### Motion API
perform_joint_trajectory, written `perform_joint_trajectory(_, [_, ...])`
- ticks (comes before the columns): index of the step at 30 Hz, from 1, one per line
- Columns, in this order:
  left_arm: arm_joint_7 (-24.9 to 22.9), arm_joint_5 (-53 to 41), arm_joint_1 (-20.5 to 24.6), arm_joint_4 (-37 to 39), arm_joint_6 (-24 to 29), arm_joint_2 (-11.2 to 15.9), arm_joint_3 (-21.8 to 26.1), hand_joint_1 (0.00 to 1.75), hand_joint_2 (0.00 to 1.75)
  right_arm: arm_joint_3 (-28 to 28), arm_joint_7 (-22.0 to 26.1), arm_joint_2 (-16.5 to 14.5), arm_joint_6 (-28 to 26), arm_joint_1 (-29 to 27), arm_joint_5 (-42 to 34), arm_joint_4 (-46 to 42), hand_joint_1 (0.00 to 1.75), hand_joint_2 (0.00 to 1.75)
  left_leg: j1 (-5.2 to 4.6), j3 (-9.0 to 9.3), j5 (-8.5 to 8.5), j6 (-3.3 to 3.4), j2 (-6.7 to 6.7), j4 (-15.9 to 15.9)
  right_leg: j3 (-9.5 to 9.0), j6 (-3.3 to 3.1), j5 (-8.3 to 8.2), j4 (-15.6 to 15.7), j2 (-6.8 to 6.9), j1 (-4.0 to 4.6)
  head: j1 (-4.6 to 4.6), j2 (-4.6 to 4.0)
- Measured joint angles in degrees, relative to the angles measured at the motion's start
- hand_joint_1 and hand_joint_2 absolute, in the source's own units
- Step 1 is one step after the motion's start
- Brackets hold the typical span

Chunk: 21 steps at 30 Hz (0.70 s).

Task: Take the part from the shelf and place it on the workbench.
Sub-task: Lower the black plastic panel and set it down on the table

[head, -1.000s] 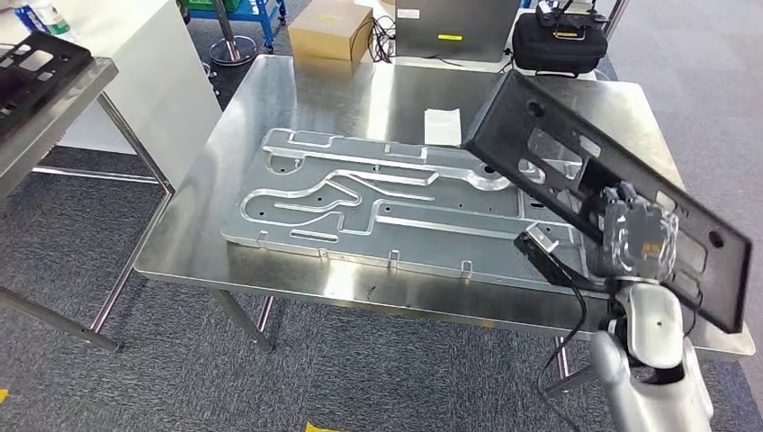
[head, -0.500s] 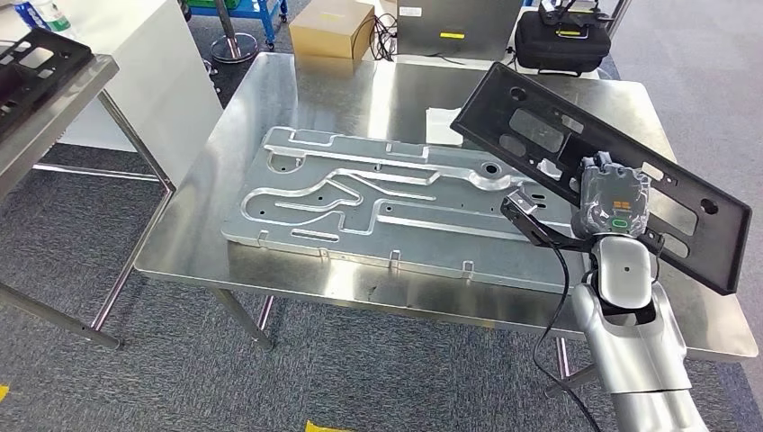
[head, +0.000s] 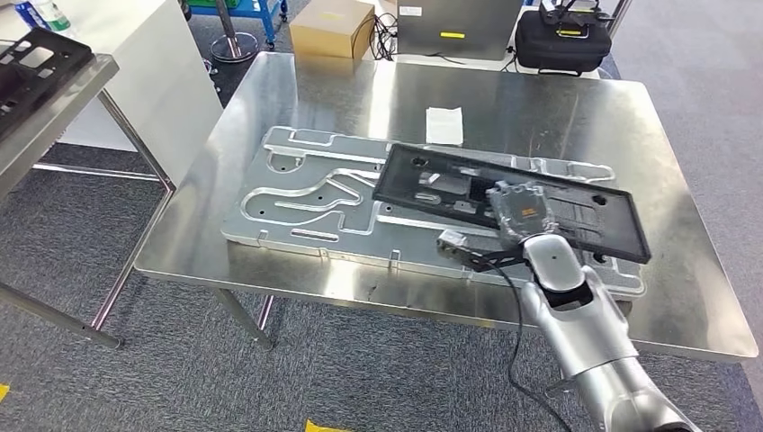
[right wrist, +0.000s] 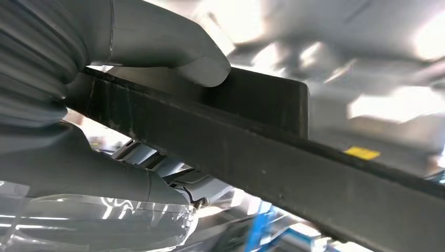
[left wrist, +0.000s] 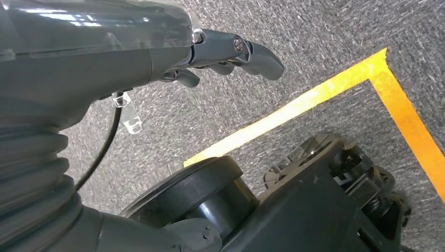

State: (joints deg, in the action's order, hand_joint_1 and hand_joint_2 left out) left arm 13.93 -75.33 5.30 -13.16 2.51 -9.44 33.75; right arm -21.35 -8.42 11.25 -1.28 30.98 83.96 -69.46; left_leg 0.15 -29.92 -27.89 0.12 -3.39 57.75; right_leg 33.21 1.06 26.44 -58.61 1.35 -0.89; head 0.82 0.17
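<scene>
The part is a long black plastic frame (head: 432, 184) with several cut-outs. It lies almost flat over the right half of the silver metal plate (head: 306, 193) on the steel workbench (head: 324, 85). My right hand (head: 520, 209) grips its near edge around the middle. Close up in the right wrist view, the grey thumb (right wrist: 178, 55) presses on one face of the black frame (right wrist: 294, 173) and the rest of the hand sits under it. My left hand (left wrist: 231, 52) hangs over the carpet with its fingers open and nothing in them.
A white paper slip (head: 444, 125) lies on the bench behind the plate. A second black frame (head: 31, 67) rests on the shelf table at far left. A cardboard box (head: 331, 29) and a black case (head: 562, 40) stand on a white surface beyond the bench.
My right hand has swung the black frame left and down, from steeply tilted above the bench's right side to almost flat over the metal plate.
</scene>
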Motion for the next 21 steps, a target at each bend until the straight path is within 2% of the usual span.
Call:
perform_joint_trajectory(4, [-0.4, 0.0, 0.1, 0.0, -0.1, 0.0, -0.5, 0.0, 1.75, -5.0, 0.5, -3.0, -0.4, 1.6, -0.6, 4.7, 1.75, 1.75, 0.01, -0.03, 0.06, -0.05, 0.05, 0.0, 0.03, -0.01, 0.0, 0.0, 0.11, 0.04, -0.02, 0.0])
perform_joint_trajectory(9, [-0.6, 0.4, 0.1, 0.0, -0.3, 0.0, -0.6, 0.0, 1.75, -8.0, 0.5, -5.5, -0.8, 3.6, -1.8, 8.0, 1.75, 1.75, 0.01, -0.07, 0.08, -0.08, 0.14, 0.0, 0.03, -0.01, 0.0, 0.0, 0.14, 0.03, 0.01, 0.0])
perform_joint_trajectory(21, [1.6, 1.2, -0.1, 0.0, -0.6, 0.0, -0.7, 0.0, 1.75, -11.2, -0.2, -6.9, -1.5, 4.6, -3.5, 10.9, 1.75, 1.75, 0.0, -0.1, 0.07, -0.08, 0.18, 0.1, 0.0, -0.01, -0.01, 0.0, 0.18, 0.01, 0.01, 0.0])
